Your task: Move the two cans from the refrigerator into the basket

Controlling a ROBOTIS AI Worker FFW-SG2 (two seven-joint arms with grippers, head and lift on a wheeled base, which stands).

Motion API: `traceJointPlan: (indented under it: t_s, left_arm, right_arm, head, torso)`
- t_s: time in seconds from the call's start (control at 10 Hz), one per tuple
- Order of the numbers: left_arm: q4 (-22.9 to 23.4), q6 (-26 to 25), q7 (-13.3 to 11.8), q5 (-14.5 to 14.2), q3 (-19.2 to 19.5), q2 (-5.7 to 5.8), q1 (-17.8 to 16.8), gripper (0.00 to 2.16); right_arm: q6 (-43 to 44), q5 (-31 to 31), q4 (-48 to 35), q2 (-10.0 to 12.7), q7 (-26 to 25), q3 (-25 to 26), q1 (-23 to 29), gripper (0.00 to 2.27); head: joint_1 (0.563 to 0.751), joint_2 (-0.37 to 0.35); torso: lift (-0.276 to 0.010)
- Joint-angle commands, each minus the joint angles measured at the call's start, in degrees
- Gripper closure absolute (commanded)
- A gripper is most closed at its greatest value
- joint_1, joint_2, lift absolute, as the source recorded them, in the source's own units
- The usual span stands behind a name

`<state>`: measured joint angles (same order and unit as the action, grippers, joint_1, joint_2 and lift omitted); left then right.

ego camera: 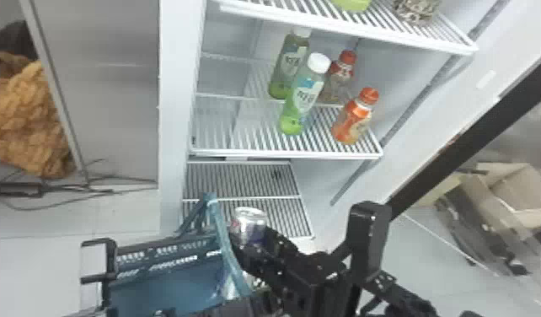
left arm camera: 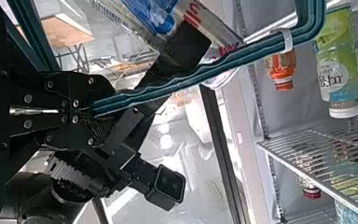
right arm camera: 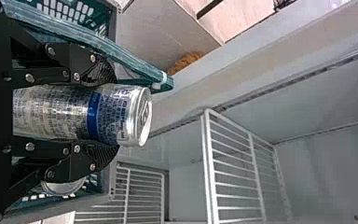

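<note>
The head camera sits above the basket (ego camera: 168, 286) and faces forward and down into the refrigerator (ego camera: 177, 92) beyond it. The left wrist camera, turned upside down, is set close to the basket's handle (ego camera: 225, 244) and looks along it toward the bottles (left arm camera: 340, 60); the pale area past the handle is probably the room. The right wrist camera, sideways, looks past a near can (right arm camera: 79, 112) beside the handle into the refrigerator. All three views share the handle.
</note>
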<state>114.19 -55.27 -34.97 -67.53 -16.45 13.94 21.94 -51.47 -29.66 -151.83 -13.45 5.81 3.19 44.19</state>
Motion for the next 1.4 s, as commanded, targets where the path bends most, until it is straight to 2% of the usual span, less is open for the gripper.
traceJointPlan:
  t_s: [0.0, 0.4, 0.5, 0.6, 0.7, 0.8, 1.1, 1.3]
  left_arm:
    - [0.07, 0.00, -0.01, 0.11, -0.01, -0.05, 0.00, 1.21]
    - [-0.08, 0.00, -0.01, 0.23, -0.01, -0.14, 0.00, 1.21]
    - [0.07, 0.00, -0.01, 0.34, -0.01, -0.14, 0.00, 1.21]
    - [-0.08, 0.00, -0.01, 0.34, -0.01, -0.14, 0.00, 1.21]
    - [0.07, 0.00, -0.10, 0.34, -0.01, -0.14, -0.14, 1.21]
    - [-0.08, 0.00, -0.10, 0.34, -0.01, -0.05, -0.14, 1.21]
    - [0.07, 0.00, -0.10, 0.23, 0.11, -0.05, 0.00, 1.21]
    - [0.07, 0.14, -0.10, 0.23, 0.11, -0.05, 0.00, 1.21]
  right_arm:
    - [-0.28, -0.27, 3.26, 0.00, 0.25, -1.02, -1.72, 1.00]
    - [-1.54, -0.96, 6.21, -0.26, 1.57, -2.17, -3.55, 1.00]
    - [-1.54, -0.85, 6.21, -0.26, 2.19, -2.05, -3.69, 0.86]
    - [-1.26, -0.62, 6.21, -0.26, 2.80, -1.94, -3.69, 0.58]
    - [-0.28, -0.62, 6.21, -0.26, 3.07, -1.94, -3.69, 0.41]
    - [0.85, -0.27, 6.21, -0.35, 3.51, -1.94, -3.69, 0.34]
    - [12.66, 3.73, 4.24, 0.00, 3.42, -1.48, -1.30, 0.34]
    - [20.96, 4.07, 3.96, 0.00, 2.54, -1.48, 0.11, 0.34]
  head:
    - [0.695, -0.350]
    - [0.695, -0.350]
    - [0.695, -0.350]
    - [0.695, -0.350]
    - [0.695, -0.350]
    - [0.695, -0.350]
    - [0.695, -0.350]
    - [0.695, -0.350]
  torso:
    - [-0.276]
    - [-0.276]
    - [-0.276]
    - [-0.276]
    - [-0.276]
    - [-0.276]
    - [-0.276]
    - [-0.276]
